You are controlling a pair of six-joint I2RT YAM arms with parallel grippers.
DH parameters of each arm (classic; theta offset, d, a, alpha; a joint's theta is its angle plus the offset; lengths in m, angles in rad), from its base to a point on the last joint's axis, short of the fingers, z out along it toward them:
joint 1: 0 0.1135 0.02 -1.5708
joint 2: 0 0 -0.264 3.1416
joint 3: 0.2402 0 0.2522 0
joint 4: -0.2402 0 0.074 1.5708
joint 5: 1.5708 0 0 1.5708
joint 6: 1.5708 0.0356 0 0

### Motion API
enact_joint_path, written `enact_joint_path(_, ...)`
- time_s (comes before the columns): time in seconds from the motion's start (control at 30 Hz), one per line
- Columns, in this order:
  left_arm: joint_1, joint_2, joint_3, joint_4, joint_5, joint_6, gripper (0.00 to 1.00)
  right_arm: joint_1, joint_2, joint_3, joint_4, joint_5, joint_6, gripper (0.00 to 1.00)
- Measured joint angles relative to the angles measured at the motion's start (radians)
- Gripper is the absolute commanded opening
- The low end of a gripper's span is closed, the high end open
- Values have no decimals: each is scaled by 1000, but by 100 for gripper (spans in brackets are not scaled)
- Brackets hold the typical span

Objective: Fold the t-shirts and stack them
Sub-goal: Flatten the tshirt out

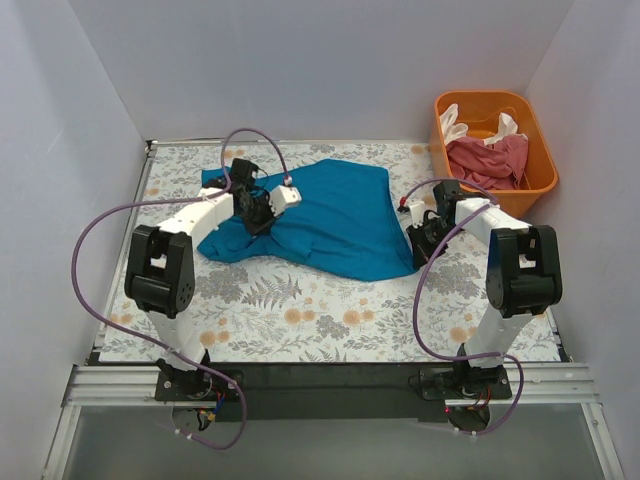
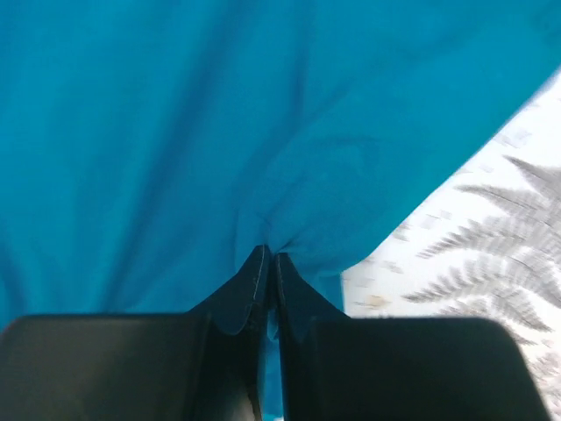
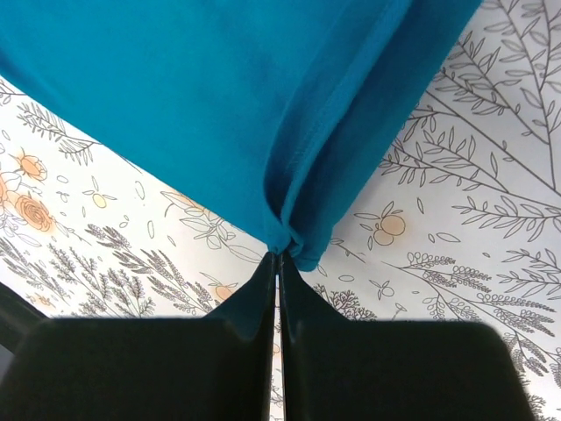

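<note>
The teal-blue t-shirt (image 1: 335, 215) lies spread and rumpled on the flowered table. My left gripper (image 1: 258, 215) is shut on a fold of its left part; the left wrist view shows the cloth (image 2: 219, 132) bunched between the closed fingertips (image 2: 269, 259). My right gripper (image 1: 418, 240) is shut on the shirt's lower right corner; the right wrist view shows the hemmed corner (image 3: 263, 114) pinched at the tips (image 3: 279, 254). The dusty pink-red t-shirt (image 1: 490, 160) and the cream-white t-shirt (image 1: 455, 125) lie crumpled in the orange tub.
The orange plastic tub (image 1: 540, 150) stands at the back right corner beside the right wall. White walls close in the table on three sides. Purple cables loop over both arms. The flowered cloth (image 1: 320, 320) covers the whole table.
</note>
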Motion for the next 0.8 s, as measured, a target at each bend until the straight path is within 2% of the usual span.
enact_joint_path(0.1,91,85,161,-41,47,-43,1,-4,0,-10,-2,8,-1,1)
enact_joint_path(0.13,114,114,200,-51,60,-56,5,-6,0,-10,-6,11,-2,1)
enact_joint_path(0.17,134,144,229,-59,66,-66,18,-8,0,-10,-7,13,-3,1)
enact_joint_path(0.3,190,247,272,-100,79,-111,33,-10,0,-10,-10,18,-3,1)
enact_joint_path(0.43,198,296,284,-142,101,-148,38,-11,0,-10,-10,25,-4,2)
enact_joint_path(0.47,198,295,293,-148,111,-156,40,-11,0,-10,-11,26,-4,5)
enact_joint_path(0.5,198,294,301,-151,121,-167,44,-11,0,-9,-13,28,-6,15)
enact_joint_path(0.57,196,293,316,-157,143,-196,46,-11,0,-9,-17,33,-10,25)
enact_joint_path(0.6,194,293,325,-157,153,-211,47,-11,-1,-9,-20,38,-10,33)
enact_joint_path(0.8,162,285,358,-132,168,-294,49,-13,-46,-6,-41,63,-23,43)
